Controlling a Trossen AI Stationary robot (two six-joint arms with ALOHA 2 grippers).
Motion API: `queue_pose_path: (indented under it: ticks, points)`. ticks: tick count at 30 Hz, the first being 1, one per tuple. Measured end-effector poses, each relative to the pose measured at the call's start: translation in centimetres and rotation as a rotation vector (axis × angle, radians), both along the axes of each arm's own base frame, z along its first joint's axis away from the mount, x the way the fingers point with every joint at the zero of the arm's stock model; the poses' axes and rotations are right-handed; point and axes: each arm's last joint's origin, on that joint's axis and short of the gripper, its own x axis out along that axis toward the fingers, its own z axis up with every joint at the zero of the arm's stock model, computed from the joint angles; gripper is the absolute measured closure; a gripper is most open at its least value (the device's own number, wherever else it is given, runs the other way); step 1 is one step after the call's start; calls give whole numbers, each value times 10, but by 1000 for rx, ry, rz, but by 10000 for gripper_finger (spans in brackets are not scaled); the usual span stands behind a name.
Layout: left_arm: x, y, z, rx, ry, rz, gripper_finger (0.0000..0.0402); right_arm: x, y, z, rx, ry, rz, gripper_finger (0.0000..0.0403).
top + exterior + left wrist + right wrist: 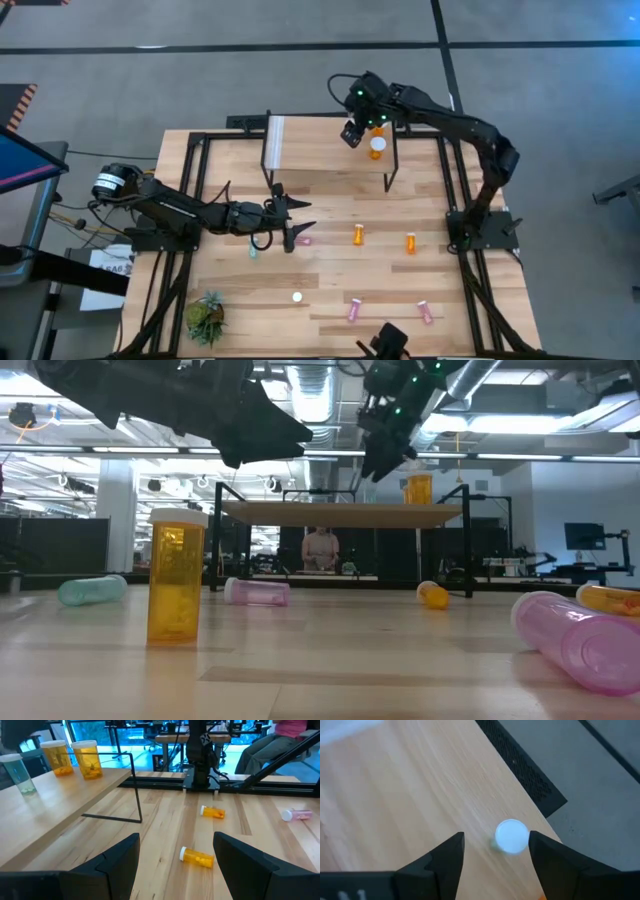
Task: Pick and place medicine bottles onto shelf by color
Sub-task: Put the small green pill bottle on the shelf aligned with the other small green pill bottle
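The shelf stands at the table's far side. Two orange bottles and a teal bottle stand on it. My right gripper is open above the shelf's far edge. Its fingers stand on either side of a white bottle cap without touching it. My left gripper is open and empty above the table's middle left, beside a lying pink bottle and a teal one. Two orange bottles lie farther right.
Two pink bottles lie near the table's front edge. An orange bottle stands upright on the table, showing as a white cap from above. A green plant sits at the front left. A person sits beyond the table.
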Motion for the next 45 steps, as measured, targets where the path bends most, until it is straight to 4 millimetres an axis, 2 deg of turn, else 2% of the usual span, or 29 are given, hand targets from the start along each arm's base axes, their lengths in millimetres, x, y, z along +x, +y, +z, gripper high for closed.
queue_pose_path:
  ticks: [5, 9, 15, 19, 22, 26, 29, 33, 37, 40, 45]
  points:
    - [0, -1, -1, -15, 3, -25, 159, -15, 18, 27, -25, -53, 6, 158]
    - [-4, -3, 1, 0, 47, -23, 159, -34, 43, 55, -46, -110, 30, 158]
    - [-16, -17, 30, 3, 216, 55, 159, -60, 97, 90, -43, -191, 118, 158]
    - [-27, -34, 45, -36, 332, 88, 159, -71, 140, 101, -14, -224, 228, 158]
    - [-38, -50, 40, -69, 422, 62, 159, -78, 173, 99, -13, -242, 307, 158]
    - [-53, -67, 33, -130, 496, 54, 159, -88, 213, 86, -43, -258, 339, 158]
    - [-65, -73, 26, -296, 544, 134, 159, -95, 241, 74, -54, -289, 354, 158]
    - [-75, -69, 20, -469, 587, 301, 159, -100, 275, 52, -95, -293, 390, 158]
    - [-82, -60, 12, -567, 653, 461, 159, -105, 294, 40, -138, -300, 364, 158]
    - [-85, -54, 2, -590, 769, 556, 159, -107, 303, 33, -155, -293, 361, 158]
    - [-78, -54, -12, -618, 852, 602, 159, -110, 308, 33, -183, -307, 351, 158]
